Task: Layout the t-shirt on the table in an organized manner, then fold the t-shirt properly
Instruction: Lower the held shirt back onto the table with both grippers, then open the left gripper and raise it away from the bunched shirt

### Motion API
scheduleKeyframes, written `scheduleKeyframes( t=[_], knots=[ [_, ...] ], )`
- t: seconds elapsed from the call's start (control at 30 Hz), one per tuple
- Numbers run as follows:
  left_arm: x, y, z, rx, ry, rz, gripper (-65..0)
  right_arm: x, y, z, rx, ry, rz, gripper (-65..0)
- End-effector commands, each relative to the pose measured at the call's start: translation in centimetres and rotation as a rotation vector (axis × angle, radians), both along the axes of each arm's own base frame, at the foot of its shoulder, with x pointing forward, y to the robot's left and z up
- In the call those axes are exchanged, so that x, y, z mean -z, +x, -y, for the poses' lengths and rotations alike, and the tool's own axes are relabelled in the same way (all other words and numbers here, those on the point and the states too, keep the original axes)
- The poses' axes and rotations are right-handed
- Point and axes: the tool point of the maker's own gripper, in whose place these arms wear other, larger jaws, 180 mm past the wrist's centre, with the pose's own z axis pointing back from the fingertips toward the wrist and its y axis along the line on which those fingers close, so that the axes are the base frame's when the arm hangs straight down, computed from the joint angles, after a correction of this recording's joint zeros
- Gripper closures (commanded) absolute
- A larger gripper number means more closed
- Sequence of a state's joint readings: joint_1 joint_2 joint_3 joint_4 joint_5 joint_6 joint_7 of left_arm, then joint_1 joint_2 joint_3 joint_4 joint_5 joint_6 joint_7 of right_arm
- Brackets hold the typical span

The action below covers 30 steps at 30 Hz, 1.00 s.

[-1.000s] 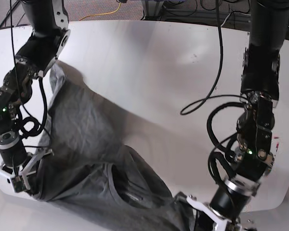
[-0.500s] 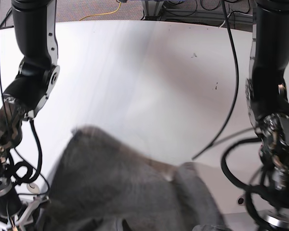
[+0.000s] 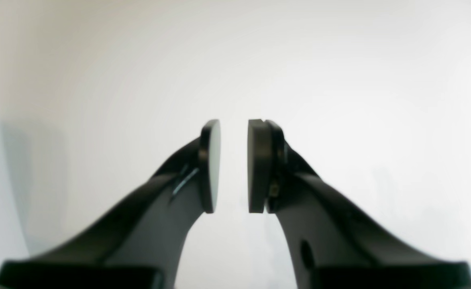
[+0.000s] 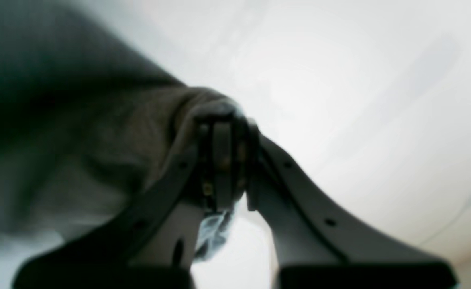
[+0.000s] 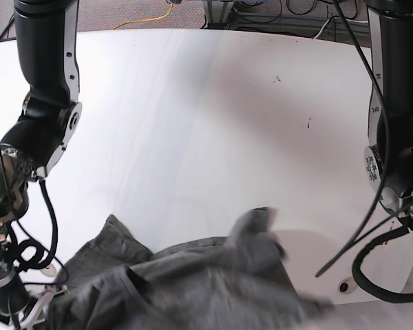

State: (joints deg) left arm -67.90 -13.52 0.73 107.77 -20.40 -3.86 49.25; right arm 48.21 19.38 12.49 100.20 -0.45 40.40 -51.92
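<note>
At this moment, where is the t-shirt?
In the base view the t-shirt is in the air above the near part of the table, from the left side to past the centre, beside the right arm; the right gripper clamps a fold of it.

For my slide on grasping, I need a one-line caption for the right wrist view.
Right gripper clamped on a bunched fold of the grey t-shirt, above the white table.
</note>
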Motion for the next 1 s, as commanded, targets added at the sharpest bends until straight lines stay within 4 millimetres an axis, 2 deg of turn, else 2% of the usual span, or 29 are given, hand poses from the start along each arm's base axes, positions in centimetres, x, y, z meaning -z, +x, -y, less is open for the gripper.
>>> scheduleKeyframes(
  t=[0.0, 0.2, 0.37, 0.4, 0.53, 0.8, 0.87, 0.97],
  knots=[
    [0.1, -0.5, 0.9, 0.049, -0.002, 0.007, -10.7, 0.5, -0.4, 0.3, 0.004, -0.002, 0.002, -0.6],
    [4.2, 1.0, 2.5, 0.127, -0.015, -0.099, -10.7, 5.0, -1.7, 0.9, 0.021, -0.018, -0.079, -0.6],
    [9.4, 2.4, 4.2, 0.195, -0.045, -0.227, -10.7, 8.9, -3.4, 1.4, 0.039, -0.015, -0.146, -0.6],
    [11.5, 2.9, 4.7, 0.209, -0.053, -0.274, -10.7, 10.0, -3.9, 1.4, 0.039, -0.017, -0.169, -0.6],
    [16.5, 3.6, 6.5, 0.242, -0.042, -0.388, -10.7, 12.9, -4.8, 0.7, 0.026, -0.015, -0.227, -0.6],
    [27.3, 3.0, 11.3, 0.338, -0.012, -0.637, -10.7, 16.0, -5.8, 0.0, 0.017, 0.007, -0.292, -0.6],
    [29.2, 2.4, 12.3, 0.362, -0.013, -0.682, -10.7, 16.2, -5.9, 0.0, 0.017, 0.007, -0.297, -0.6],
    [33.3, 1.4, 14.3, 0.405, -0.026, -0.785, -10.7, 16.3, -5.9, 0.0, 0.016, 0.009, -0.300, -0.6]
  ],
)
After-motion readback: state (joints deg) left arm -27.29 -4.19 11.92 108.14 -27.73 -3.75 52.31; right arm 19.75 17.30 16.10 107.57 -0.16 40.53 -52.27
